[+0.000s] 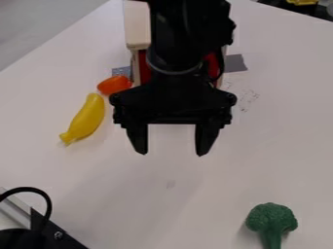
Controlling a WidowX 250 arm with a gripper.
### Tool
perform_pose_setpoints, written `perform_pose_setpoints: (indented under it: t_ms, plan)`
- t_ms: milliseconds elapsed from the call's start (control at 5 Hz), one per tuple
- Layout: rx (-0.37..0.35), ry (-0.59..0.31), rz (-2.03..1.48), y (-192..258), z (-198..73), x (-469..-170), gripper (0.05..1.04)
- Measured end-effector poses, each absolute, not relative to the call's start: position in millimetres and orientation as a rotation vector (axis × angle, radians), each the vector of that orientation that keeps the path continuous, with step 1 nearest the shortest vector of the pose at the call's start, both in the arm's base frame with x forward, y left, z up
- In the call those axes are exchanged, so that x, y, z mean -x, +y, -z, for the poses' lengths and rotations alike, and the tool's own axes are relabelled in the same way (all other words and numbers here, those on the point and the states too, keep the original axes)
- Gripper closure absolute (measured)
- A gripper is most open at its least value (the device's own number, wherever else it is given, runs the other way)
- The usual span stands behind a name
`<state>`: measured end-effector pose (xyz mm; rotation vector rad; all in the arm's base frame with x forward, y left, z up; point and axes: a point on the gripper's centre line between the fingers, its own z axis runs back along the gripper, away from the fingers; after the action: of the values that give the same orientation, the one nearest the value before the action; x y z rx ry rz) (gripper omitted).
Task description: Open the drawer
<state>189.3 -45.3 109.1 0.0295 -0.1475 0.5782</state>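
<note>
Seeing the pincer [172, 153] spread wide, maybe ease it toward 12 o'clock, square to the red drawer [143, 69], tbh.

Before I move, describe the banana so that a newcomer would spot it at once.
On the pale table, find the open black gripper near the middle of the view. Left of it in the picture lies the banana, slanting, its upper end just below the orange piece. It is yellow, long and gently curved, while that neighbour is short and rounded.
</note>
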Motion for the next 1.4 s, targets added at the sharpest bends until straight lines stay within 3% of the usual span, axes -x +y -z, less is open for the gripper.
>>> perform_pose_setpoints:
  t_ms: [200,400,800,1400]
  plan:
    - [-0.034,-0.134,-0.578,-45.2,-105.8,-186.9,0.083]
    - [0.002,-0.117,-0.766,-39.6,-111.2,-198.1,0.083]
    - [-0.008,-0.057,-1.078,-34.8,-109.4,-232.9,0.083]
    - [-0.037,-0.012,-1.354,-26.7,-68.3,-267.8,0.083]
